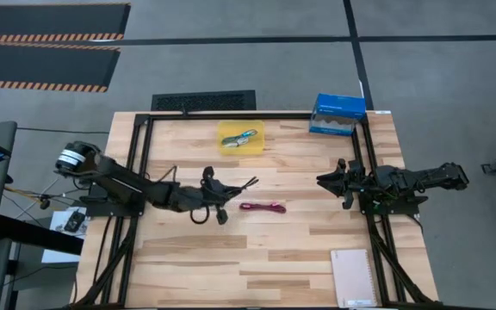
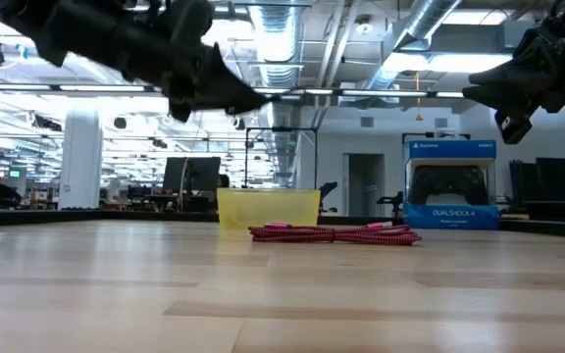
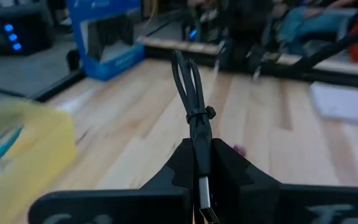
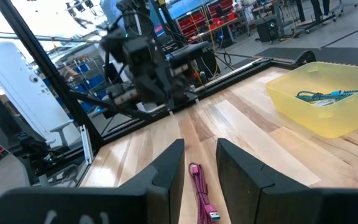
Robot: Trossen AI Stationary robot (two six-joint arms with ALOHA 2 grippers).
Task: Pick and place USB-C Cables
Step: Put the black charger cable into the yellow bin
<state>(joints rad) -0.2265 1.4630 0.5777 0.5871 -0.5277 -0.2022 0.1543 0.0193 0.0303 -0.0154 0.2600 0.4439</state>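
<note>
Black cable (image 3: pixel 194 112) is clenched in the left fingers (image 3: pixel 201 171), lifted off the tabletop (image 1: pixel 274 250) beside the yellow bin (image 1: pixel 240 138) — light, floppy; the pinch near its tie looks best. Right fingers (image 4: pixel 197 162) released, well apart from the bin.

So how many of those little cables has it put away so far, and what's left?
Done: the yellow plastic bin already holds a teal bundled cable; something pale lies with it, too unclear to name. In hand: the left gripper is shut on a black bundled cable, lifted above the table. Left: the magenta-red braided cable lies on the wooden table. The right gripper waits open at the right side.
</note>
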